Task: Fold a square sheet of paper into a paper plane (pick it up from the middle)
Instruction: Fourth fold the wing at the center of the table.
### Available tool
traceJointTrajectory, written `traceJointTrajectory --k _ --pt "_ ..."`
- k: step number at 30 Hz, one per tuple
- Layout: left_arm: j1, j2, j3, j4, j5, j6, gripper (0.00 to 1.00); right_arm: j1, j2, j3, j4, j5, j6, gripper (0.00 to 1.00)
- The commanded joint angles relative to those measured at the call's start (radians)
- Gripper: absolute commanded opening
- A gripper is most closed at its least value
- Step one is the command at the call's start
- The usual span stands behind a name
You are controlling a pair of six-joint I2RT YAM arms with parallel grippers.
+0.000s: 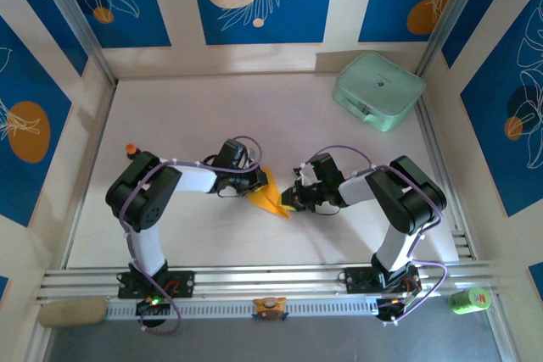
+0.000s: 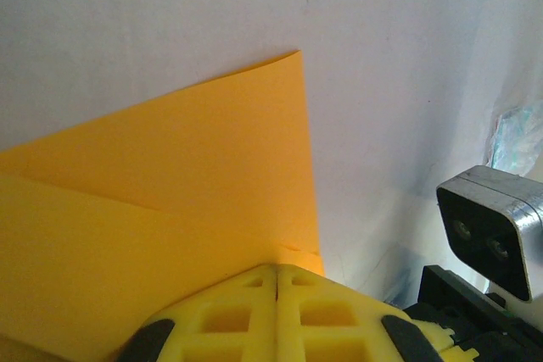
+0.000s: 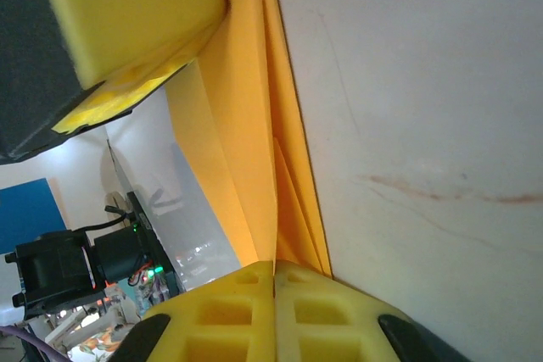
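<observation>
Green case (image 1: 378,89) sits closed at upper right, contents unseen; both arms bend inward toward frame centre; left gripper (image 1: 260,182) and right gripper (image 1: 290,199) each pinch the folded orange paper (image 1: 268,198) between them.

Looks steeply down from above and behind both arm bases over the whole table (image 1: 170,116) in the top view, hugs the tabletop from each wrist at very close range, facing one another across the orange paper (image 1: 268,201), common to all three.
</observation>
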Motion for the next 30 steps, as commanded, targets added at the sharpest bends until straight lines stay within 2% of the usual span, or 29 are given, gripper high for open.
traceJointTrajectory --k 1,6,15,30 --pt "-0.005 -0.008 0.013 -0.011 0.006 0.014 0.05 -0.005 0.02 -0.008 -0.058 -0.027 0.006 0.06" --pt "-0.007 -0.054 0.032 -0.006 0.024 0.025 0.1 -0.01 0.018 -0.015 -0.053 -0.015 0.015 0.05" --pt "-0.05 -0.108 -0.003 -0.024 0.02 0.012 0.1 -0.021 0.018 -0.04 -0.026 -0.005 0.049 0.02" --pt "-0.061 0.01 0.016 -0.03 -0.006 0.023 0.07 -0.029 0.037 -0.059 0.009 -0.012 0.085 0.02"
